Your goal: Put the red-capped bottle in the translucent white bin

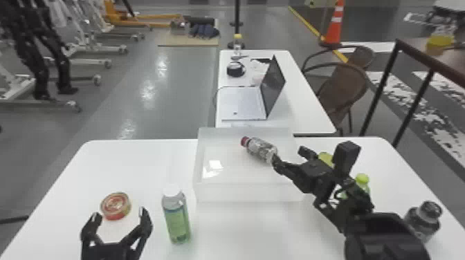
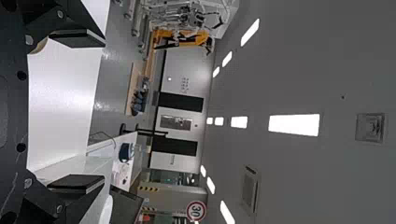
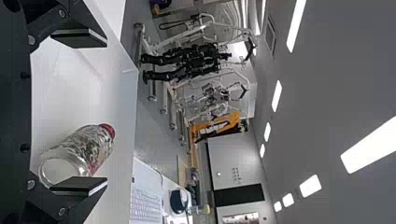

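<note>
A: Clock centred on the bin, twelve away from robot. Hazards, left to right?

B: Eight o'clock: black two-fingered left gripper (image 1: 119, 214), jaws apart, just beside a flat round red metal tin (image 1: 116, 206). Any push toward twelve could shove the tin. Between seven and eight, an upright green-labelled bottle with white cap (image 1: 176, 217); a swing toward three could tip it.

A: And the task's thing?

B: Clear plastic red-capped bottle (image 1: 259, 148), lying tilted within the opening of the translucent white plastic bin (image 1: 247, 192), cap toward ten. Cannot tell if it rests on the floor. Black right gripper (image 3: 79, 112), at three, has its jaws apart; one finger (image 3: 79, 185) overlaps the bottle's base in the wrist view, contact uncertain. Snagging there could drag or prop the bottle; a low exit could catch the bin wall.

A: Beyond?

B: Past three, a lime-capped bottle (image 1: 362, 179) close behind the arm; near four, a dark grey plastic bottle (image 1: 424, 221). A wide elbow could topple either.

A: Count.

B: Left gripper, one. Tin, one. White-capped, one. Bin, one. Red-capped, one. Right gripper, one. Lime-capped, one. Dark grey, one.
</note>
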Controlling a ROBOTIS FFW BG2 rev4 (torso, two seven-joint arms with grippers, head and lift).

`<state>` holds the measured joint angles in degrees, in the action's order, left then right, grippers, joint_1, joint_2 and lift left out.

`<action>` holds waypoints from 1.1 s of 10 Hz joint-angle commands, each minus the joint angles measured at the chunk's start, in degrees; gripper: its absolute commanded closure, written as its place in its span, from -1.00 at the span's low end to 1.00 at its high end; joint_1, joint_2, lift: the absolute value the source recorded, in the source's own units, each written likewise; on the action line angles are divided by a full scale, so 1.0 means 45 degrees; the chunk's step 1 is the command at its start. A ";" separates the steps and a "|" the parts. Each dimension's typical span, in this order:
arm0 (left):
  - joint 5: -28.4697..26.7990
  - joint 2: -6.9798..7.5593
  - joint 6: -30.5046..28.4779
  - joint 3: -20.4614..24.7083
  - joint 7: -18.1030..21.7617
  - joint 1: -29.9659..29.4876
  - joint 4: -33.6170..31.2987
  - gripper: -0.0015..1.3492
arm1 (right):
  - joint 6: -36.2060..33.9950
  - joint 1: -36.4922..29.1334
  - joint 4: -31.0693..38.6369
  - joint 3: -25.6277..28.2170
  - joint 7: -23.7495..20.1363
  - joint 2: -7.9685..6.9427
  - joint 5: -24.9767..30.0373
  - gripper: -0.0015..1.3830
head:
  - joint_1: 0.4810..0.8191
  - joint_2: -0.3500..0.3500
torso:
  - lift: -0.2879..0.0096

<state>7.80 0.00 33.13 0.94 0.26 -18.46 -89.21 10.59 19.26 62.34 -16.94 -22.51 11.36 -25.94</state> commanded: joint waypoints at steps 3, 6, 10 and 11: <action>-0.0054 -0.0033 0.0021 0.0027 -0.0019 -0.0058 -0.0039 -0.62 | -0.1261 -0.5140 0.6790 0.1693 0.1955 0.0289 0.1643 -0.66 | -0.60 0.00 | 0.26; -0.0054 -0.0033 0.0021 0.0007 -0.0019 -0.0156 -0.0059 -0.62 | -0.0714 -0.8206 0.8568 0.2904 0.2658 -0.0766 0.2678 -0.65 | -0.60 0.00 | 0.26; -0.0151 -0.0033 -0.0311 0.0007 -0.0019 -0.0332 -0.0274 -0.62 | -0.0577 -0.9573 0.9290 0.3666 0.2795 -0.1196 0.3186 -0.65 | -0.60 0.00 | 0.26; -0.0210 -0.0033 -0.0486 -0.0013 -0.0019 -0.0371 -0.0391 -0.62 | -0.0577 -0.9534 0.9330 0.3666 0.2795 -0.1196 0.3322 -0.65 | -0.60 0.00 | 0.26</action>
<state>6.99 0.00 31.46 0.92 0.16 -20.03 -90.68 8.00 -23.72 104.23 -0.43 -9.93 5.99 -11.29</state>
